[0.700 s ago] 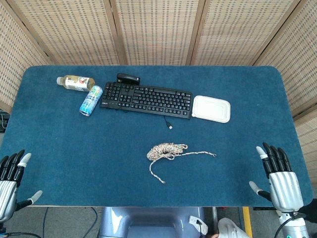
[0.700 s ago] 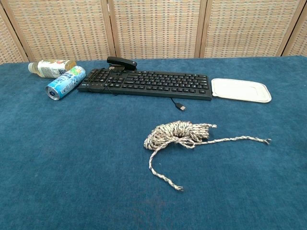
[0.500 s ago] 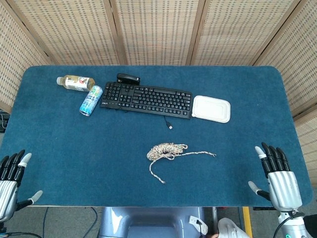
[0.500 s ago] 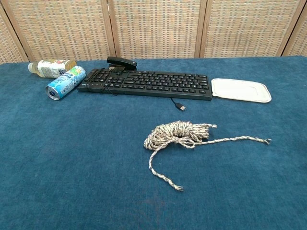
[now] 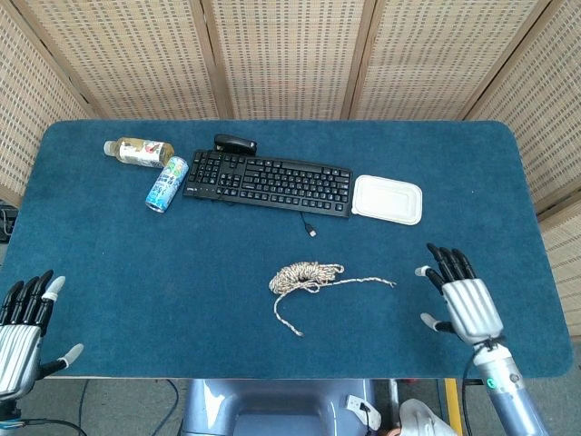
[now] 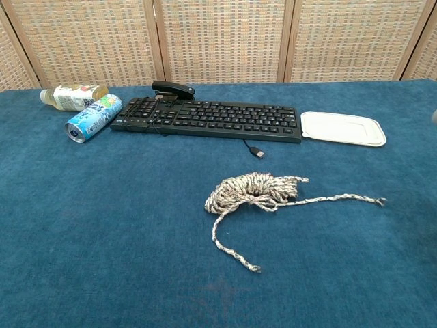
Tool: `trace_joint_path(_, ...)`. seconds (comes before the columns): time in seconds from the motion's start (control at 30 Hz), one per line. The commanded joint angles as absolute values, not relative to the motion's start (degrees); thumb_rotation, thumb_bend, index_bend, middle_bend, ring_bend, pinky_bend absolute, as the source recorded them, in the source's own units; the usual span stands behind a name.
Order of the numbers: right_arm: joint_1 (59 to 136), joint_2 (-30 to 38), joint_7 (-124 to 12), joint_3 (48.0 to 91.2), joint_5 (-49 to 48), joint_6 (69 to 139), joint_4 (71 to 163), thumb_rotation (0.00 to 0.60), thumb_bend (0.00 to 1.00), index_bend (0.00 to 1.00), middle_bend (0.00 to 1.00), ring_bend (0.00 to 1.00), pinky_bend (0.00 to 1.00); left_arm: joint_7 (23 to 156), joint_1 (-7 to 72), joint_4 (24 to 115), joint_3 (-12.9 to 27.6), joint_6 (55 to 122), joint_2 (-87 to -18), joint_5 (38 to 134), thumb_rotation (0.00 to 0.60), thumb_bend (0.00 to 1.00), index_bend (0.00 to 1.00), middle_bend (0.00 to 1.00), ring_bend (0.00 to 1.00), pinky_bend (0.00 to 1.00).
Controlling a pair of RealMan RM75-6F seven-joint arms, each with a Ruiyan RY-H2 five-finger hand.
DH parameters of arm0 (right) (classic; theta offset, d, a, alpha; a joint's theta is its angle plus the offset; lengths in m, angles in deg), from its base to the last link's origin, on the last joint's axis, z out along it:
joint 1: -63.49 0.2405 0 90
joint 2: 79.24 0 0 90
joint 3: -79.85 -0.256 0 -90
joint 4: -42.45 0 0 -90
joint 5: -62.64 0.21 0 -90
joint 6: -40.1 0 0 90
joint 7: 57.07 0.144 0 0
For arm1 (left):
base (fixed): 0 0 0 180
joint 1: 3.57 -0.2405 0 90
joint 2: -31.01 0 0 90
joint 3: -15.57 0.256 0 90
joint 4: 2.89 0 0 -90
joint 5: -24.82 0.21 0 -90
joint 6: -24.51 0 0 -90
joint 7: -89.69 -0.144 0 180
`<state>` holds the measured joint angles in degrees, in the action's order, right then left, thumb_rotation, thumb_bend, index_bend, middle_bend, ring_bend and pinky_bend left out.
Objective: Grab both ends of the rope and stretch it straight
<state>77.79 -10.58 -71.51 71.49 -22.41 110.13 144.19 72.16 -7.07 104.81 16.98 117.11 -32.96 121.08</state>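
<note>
- Status: the task is at its start. Neither end of the rope [image 5: 307,276] is held, and the rope is not straight.
- Rope position: it lies on the table [image 5: 118,263] near the middle, in front of the keyboard [image 5: 269,182] and apart from it.
- Rope form: most of the length is bunched in a loose coil. Two free ends leave the coil.
- Right end [image 6: 381,201]: it runs out flat toward the robot's right side and stops on the cloth.
- Near end [image 6: 256,269]: it curves from the left side of the coil toward the robot's edge of the table.
- Right hand [image 5: 461,300]: fingers spread, holding nothing. It is over the table, near the right end but not touching it.
- Left hand [image 5: 23,322]: fingers spread, holding nothing. It sits at the front left corner of the table, well apart from the rope.
- The chest view shows neither hand clearly; the hand states above are taken from the head view.
- Remaining, as judged: bring the right hand onto the right end and grip it; bring the left hand across to the near end and grip it; then draw the hands apart until the coil pays out.
- Risk, as judged: the coil may snag and lift as a clump instead of unwinding.
</note>
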Motion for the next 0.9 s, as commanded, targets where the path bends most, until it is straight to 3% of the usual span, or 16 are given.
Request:
trace_joint_path(0.03,85.08,-5.75,-74.26,66.88,-14.47,101.89,140.82,0.6,0.14,0.33,0.0,0.0,0.0,70.06,-6.54,104.82,16.6,115.99,-34.16,120.25,0.6,0.0,0.0,0.0,0.0,0.0)
trace_joint_path(0.2,90.41,1.39,-76.82,64.31,-6.35,97.5,133.66,0.6,0.23,0.37,0.0,0.0,0.0,67.38,-5.94,105.02,16.05,114.45,-35.47,118.26,0.6,0.0,0.0,0.0,0.0,0.0)
trace_joint_path(0.37,94.08,7.02,-84.49,65.39,2.07,94.4,126.09,0.6,0.25,0.42,0.0,0.0,0.0,66.24,-5.64,105.03,15.75,114.02,-36.08,117.34,0.6,0.0,0.0,0.0,0.0,0.0)
trace_joint_path(0.5,95.2,8.93,-87.85,66.44,5.24,94.53,124.74,0.6,0.3,0.44,0.0,0.0,0.0,65.9,-5.58,105.05,15.91,114.07,-36.28,117.58,0.6,0.0,0.0,0.0,0.0,0.0)
trace_joint_path(0.9,97.04,10.9,-90.49,68.4,9.72,95.08,124.85,0.6,0.31,0.45,0.0,0.0,0.0,65.22,-5.42,105.0,16.15,114.1,-36.71,117.68,0.6,0.0,0.0,0.0,0.0,0.0)
